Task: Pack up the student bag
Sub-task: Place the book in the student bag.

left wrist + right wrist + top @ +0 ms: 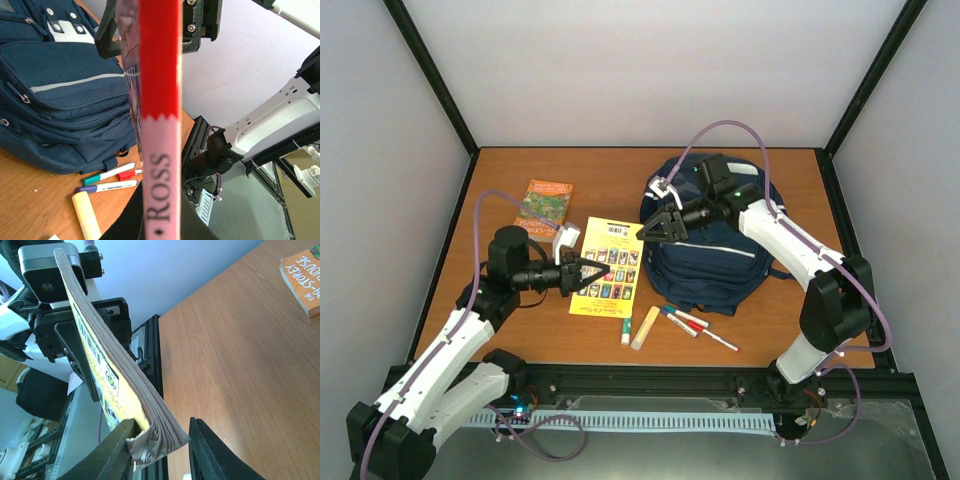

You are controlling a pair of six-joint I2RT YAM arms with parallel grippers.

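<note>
The left pincer (585, 272) is clamped on the yellow book (610, 268), just left of the bag (715, 240). Only its own camera shows the red spine (159, 60). The right pincer (160, 445) has its fingers (117, 450) around a book corner. Squeezing or not, I can't tell. The bag lies front up, lengthways near to far, with pens (695, 322) by its near edge.

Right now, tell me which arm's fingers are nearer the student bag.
Right. The right fingers sit beside the student bag, around the yellow book; the left fingers grip its opposite edge.
</note>
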